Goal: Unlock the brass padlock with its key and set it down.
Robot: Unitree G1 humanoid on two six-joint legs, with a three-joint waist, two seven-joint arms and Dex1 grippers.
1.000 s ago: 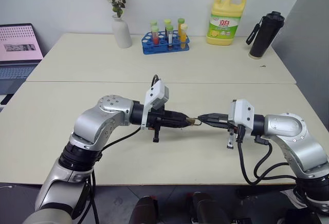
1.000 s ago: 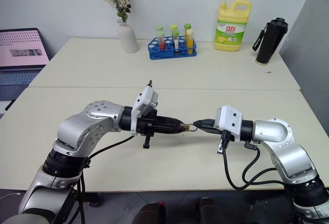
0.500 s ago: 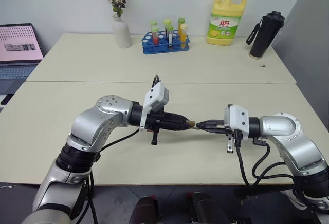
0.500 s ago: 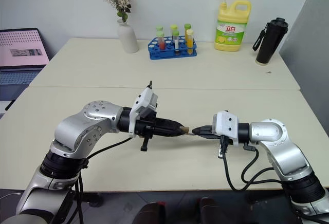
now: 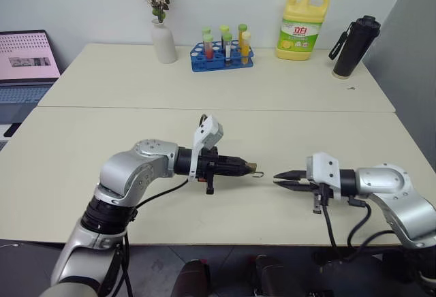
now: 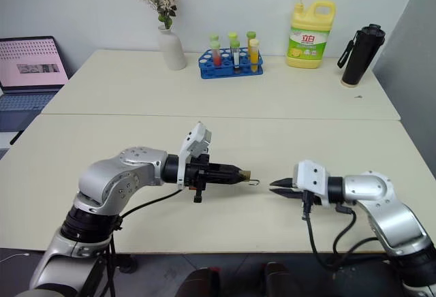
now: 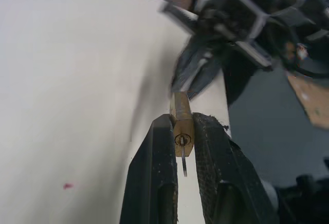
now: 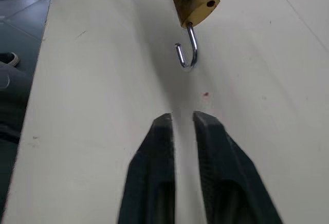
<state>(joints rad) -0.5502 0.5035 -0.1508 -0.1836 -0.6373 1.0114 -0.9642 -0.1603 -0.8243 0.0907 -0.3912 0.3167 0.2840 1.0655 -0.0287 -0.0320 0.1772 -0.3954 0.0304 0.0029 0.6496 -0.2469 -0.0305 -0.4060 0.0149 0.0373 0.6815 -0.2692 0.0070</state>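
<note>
My left gripper [image 5: 246, 167] is shut on the brass padlock [image 7: 181, 124], held well above the table [image 5: 136, 127]. The padlock's body [image 8: 195, 3] is pinched between the two black fingers. Its silvery shackle [image 8: 187, 49] hangs out as an open hook with one end free. A thin silvery key [image 7: 183, 163] sticks out of the keyhole on the padlock's face. My right gripper [image 5: 276, 178] points at the padlock from a short way off, apart from it. Its fingers [image 8: 162, 131] stand slightly open with nothing between them.
At the back of the table stand a white vase [image 5: 163, 41], a blue rack of test tubes [image 5: 221, 55], a yellow detergent bottle [image 5: 302, 18] and a black bottle [image 5: 353, 38]. A laptop [image 5: 27, 65] sits at the far left.
My right gripper has let go at the padlock, opened a little and drawn back to the right. Both hands have sunk closer to the table. The shackle now hangs free.
</note>
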